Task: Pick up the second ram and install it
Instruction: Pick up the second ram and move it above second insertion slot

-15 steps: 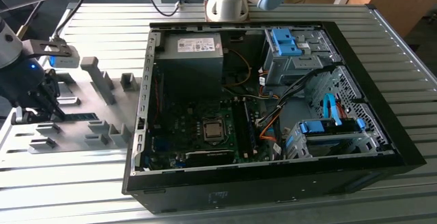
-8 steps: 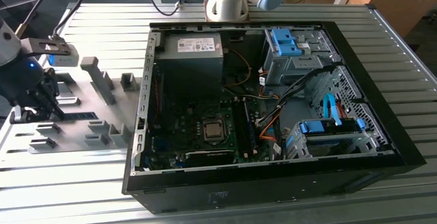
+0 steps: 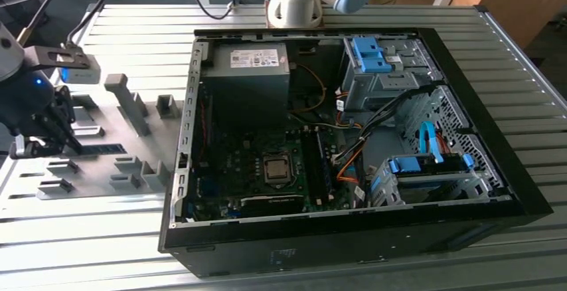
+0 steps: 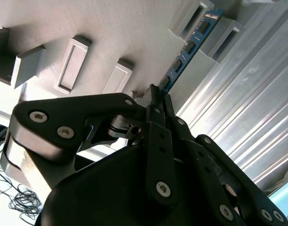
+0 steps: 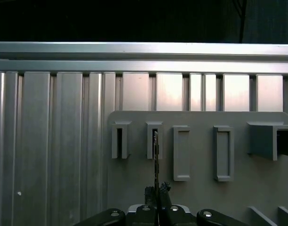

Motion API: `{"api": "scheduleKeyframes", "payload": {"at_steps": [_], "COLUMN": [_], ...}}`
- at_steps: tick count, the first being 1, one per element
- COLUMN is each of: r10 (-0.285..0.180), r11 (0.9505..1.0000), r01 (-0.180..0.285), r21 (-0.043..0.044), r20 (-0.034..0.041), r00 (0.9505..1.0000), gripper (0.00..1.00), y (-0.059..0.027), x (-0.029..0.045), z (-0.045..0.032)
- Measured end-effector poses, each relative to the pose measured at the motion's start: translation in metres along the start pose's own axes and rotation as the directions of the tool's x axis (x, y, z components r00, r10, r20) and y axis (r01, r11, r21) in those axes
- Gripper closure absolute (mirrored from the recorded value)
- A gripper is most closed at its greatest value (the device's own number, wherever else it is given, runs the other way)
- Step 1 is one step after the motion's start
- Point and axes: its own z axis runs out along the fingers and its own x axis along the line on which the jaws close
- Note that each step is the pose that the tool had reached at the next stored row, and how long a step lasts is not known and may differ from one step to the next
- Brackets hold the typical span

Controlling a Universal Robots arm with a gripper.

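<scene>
At the exterior view's left, the arm's pincer (image 3: 60, 143) is low over a grey fixture plate (image 3: 95, 113) that lies on the ribbed aluminium bench (image 3: 89, 238), well apart from the open computer case (image 3: 354, 241). The second ram (image 3: 105, 149) is held by the pincer above that plate as a thin dark-green strip, running from the pincer toward the case.

In the second wrist view the pincer (image 4: 156, 92) has its two black fingers drawn tight together on the near end of the second ram (image 4: 188, 49). The blue-green board, with its row of black chips, stretches away from the fingertips toward two grey slotted blocks (image 4: 191, 21) on the plate.

The first wrist view shows the stick (image 5: 156, 160) edge-on as a thin vertical line. The pincer (image 5: 156, 189) clasps its near end, and its far end lines up with the slot of one block (image 5: 155, 127); whether it is seated in that slot cannot be told.

Inside the case, the motherboard (image 3: 252, 155) lies flat with its bare processor (image 3: 276, 168) showing.
</scene>
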Motion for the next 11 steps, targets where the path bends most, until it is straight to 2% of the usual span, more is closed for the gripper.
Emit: {"api": "scheduleKeyframes", "payload": {"at_steps": [11], "r10": [0.0], "r11": [1.0], "r01": [0.0], "r21": [0.0001], "r20": [0.0], "r00": [1.0], "gripper": [0.86], "y": [0.0001], "x": [0.0], "z": [-0.0066]}}
